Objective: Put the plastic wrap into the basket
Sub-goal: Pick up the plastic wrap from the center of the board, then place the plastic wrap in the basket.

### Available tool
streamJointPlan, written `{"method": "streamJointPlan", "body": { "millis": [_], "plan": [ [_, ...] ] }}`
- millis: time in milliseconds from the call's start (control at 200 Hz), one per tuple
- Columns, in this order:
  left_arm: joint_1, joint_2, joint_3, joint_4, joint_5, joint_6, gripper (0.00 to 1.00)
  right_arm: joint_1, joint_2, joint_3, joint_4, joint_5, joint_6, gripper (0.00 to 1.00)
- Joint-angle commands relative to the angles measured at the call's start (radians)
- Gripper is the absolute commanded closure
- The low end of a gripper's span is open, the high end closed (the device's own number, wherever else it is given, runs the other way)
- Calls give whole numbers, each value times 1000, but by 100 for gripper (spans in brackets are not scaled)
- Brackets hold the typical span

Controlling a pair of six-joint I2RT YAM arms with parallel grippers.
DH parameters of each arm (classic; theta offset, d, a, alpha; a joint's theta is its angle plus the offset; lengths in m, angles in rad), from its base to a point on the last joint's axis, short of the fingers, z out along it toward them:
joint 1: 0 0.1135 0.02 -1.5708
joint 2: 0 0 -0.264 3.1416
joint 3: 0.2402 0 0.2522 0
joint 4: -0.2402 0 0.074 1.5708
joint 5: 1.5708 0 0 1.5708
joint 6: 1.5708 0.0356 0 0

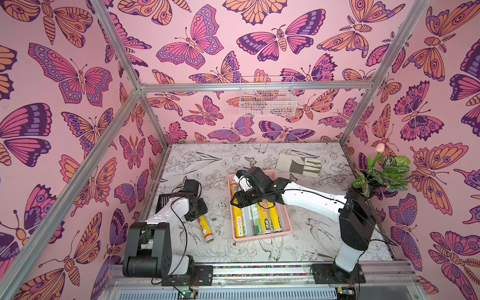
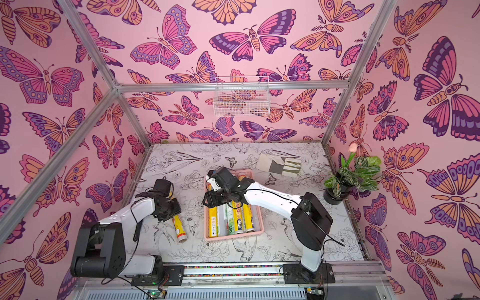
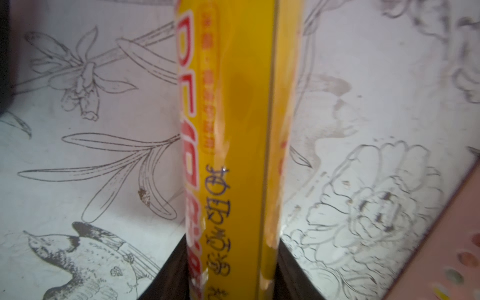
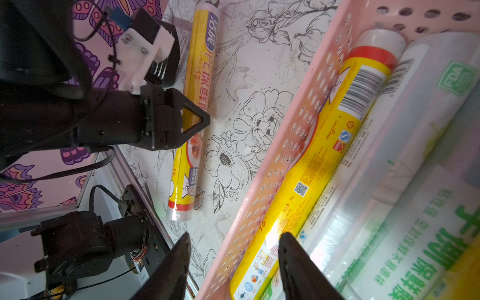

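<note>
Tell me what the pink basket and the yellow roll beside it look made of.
The pink basket: likely moulded plastic, matte, judging by its rows of holes and even colour. The yellow roll: glossy printed film wrapper, shown by glare streaks; core material hidden.

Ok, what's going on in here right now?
The left gripper is shut on a yellow roll of plastic wrap lying on the table beside the pink basket. Several rolls already lie inside it. The right gripper hangs open and empty over the basket's edge.
</note>
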Motion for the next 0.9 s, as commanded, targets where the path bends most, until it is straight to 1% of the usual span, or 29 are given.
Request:
{"method": "streamJointPlan", "body": {
  "millis": [0,115,220,235,335,416,586,751,896],
  "plan": [
    [-7,-119,25,-16,71,15,74,-7,-76,-36,22,98,9,42],
    [-13,-223,56,-38,108,-4,79,-19,-145,-97,64,187,32,42],
    [-43,-319,80,-35,152,-45,80,-30,-214,-173,114,296,76,41],
    [-48,-330,86,-36,154,-51,80,-33,-246,-185,123,307,81,41],
    [-88,-388,120,-25,179,-81,80,-48,-320,-268,196,368,114,40],
    [-127,-408,135,19,211,-112,80,-60,-364,-313,225,398,129,39],
    [-267,-372,142,144,223,-163,81,-85,-408,-345,219,415,143,39],
    [-411,-273,148,266,225,-198,82,-90,-455,-396,239,470,173,39],
    [-494,-175,167,314,212,-215,82,-99,-483,-428,248,488,183,39]
  ]
}}
